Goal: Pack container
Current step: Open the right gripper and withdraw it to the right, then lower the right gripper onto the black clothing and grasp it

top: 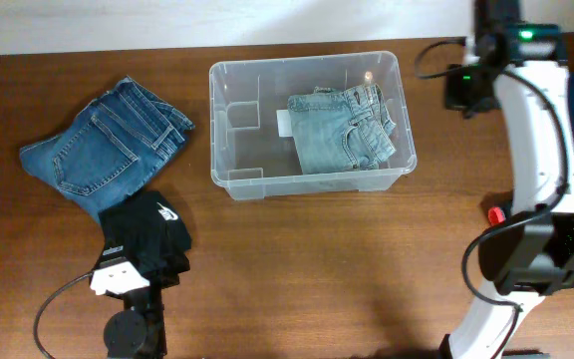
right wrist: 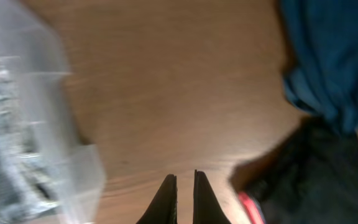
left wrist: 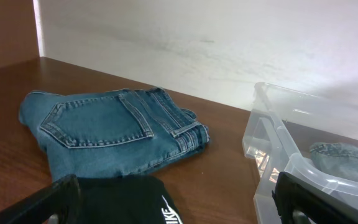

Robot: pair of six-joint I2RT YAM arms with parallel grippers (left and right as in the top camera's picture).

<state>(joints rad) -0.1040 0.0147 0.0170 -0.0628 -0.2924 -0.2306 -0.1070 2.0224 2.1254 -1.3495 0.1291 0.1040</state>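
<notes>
Left pincer (left wrist: 176, 191) foreground; container (top: 307, 61) lengthwise left-right.

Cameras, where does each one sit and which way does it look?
Overhead: above the table, looking down at the container, dark jeans and black garment; left arm and right arm show.
Left wrist: low on the left arm, looking across the table at dark jeans and container; the left gripper, wide open, frames the bottom.
Right wrist: blurry, looking down at the table beside the container; the right gripper, fingers nearly together, shows.
Shared: overhead and left wrist both see dark jeans, black garment, and light jeans inside the container.
</notes>
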